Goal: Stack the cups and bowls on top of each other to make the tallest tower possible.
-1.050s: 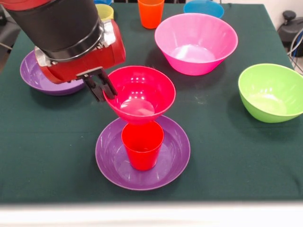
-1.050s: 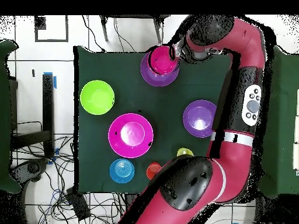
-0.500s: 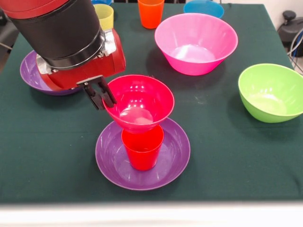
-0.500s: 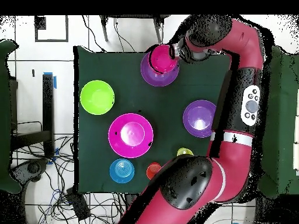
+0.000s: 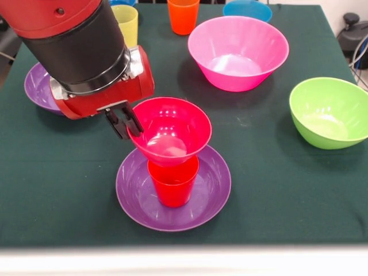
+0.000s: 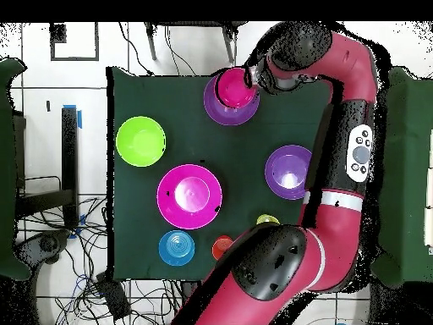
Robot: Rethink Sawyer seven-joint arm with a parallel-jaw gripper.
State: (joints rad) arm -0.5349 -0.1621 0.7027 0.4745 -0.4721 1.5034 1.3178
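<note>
Two pieces up already: gripper [image 5: 127, 122] pinched the crimson bowl's [image 5: 170, 130] rim right over the red cup [image 5: 172, 181] on the purple bowl [image 5: 213, 190], so lowering it gently looked next.

— How many cups are showing on the table?

— Three are showing: a yellow tapered plastic cup [image 5: 127, 20], an orange tapered plastic cup [image 5: 183, 14] and a red tapered plastic cup [image 5: 172, 187].

— And bowls?

— I am counting six: two wide shallow purple plastic bowls, at six o'clock [image 5: 132, 190] and ten o'clock [image 5: 34, 86], one big pink plastic bowl [image 5: 238, 52], one big lime green plastic bowl [image 5: 329, 112], one small crimson plastic bowl [image 5: 172, 118], one light blue plastic bowl [image 5: 247, 8].
</note>
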